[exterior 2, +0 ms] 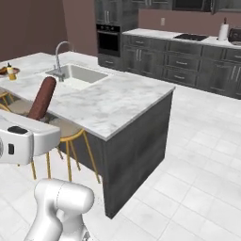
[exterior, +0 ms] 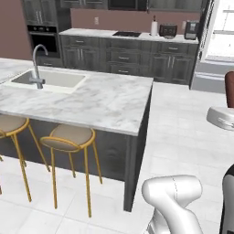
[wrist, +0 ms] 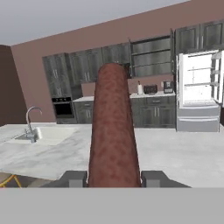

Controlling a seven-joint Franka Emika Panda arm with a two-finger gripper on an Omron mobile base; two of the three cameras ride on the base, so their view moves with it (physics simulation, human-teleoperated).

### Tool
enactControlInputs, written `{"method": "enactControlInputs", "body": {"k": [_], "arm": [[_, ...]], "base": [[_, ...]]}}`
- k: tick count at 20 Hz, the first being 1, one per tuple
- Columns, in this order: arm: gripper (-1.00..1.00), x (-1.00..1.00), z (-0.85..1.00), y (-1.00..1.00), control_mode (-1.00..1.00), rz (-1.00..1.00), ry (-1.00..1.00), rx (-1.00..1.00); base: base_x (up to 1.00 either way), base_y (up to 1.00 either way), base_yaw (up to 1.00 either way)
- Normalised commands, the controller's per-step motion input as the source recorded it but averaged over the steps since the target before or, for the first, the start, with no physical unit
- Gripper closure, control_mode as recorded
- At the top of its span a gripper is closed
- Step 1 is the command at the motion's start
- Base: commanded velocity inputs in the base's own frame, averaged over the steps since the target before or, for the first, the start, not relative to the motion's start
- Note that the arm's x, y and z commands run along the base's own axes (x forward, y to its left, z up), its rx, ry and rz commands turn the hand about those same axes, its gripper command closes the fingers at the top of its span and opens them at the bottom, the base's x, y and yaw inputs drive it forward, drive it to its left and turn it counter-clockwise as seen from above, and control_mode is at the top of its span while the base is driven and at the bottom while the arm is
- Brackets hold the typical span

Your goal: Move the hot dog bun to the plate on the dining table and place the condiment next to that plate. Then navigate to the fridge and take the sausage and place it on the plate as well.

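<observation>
A long reddish-brown sausage [wrist: 113,131] stands upright between my gripper's [wrist: 113,179] two dark fingertips [wrist: 72,178], and the gripper is shut on its lower end. From the right base view the sausage [exterior 2: 41,98] rises tilted out of the white hand, in front of the island's sink end. It also shows at the right edge of the left base view as a dark red end [exterior: 230,84]. Far off at the left edge, on the counter, sit a small plate [exterior 2: 11,72] and a yellow condiment bottle [exterior 2: 8,67], too small to make out in detail.
A marble island [exterior: 91,103] with a sink [exterior: 48,80] and tap stands ahead, with gold-legged stools [exterior: 68,139] along its near side. Dark cabinets and an oven [exterior 2: 109,40] line the back wall. The fridge [wrist: 199,92] stands open at the right. White tiled floor [exterior 2: 197,179] lies to the island's right.
</observation>
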Motion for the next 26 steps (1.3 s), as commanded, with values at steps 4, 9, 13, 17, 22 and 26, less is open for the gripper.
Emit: {"method": "enactControlInputs", "body": {"k": [4,9,13,17,22,26], "arm": [[1.00,0.00,0.00,0.00,1.00,0.00,0.00,0.00],[1.00,0.00,0.00,0.00,1.00,0.00,0.00,0.00],[1.00,0.00,0.00,0.00,1.00,0.00,0.00,0.00],[1.00,0.00,0.00,0.00,1.00,0.00,0.00,0.00],[1.00,0.00,0.00,0.00,1.00,0.00,0.00,0.00],[1.00,0.00,0.00,0.00,1.00,0.00,0.00,0.00]], "base": [[0.16,1.00,-0.03],[0.42,1.00,-0.09],[0.50,1.00,-0.11],[0.48,1.00,-0.10],[0.44,1.00,-0.09],[0.46,1.00,-0.09]]}}
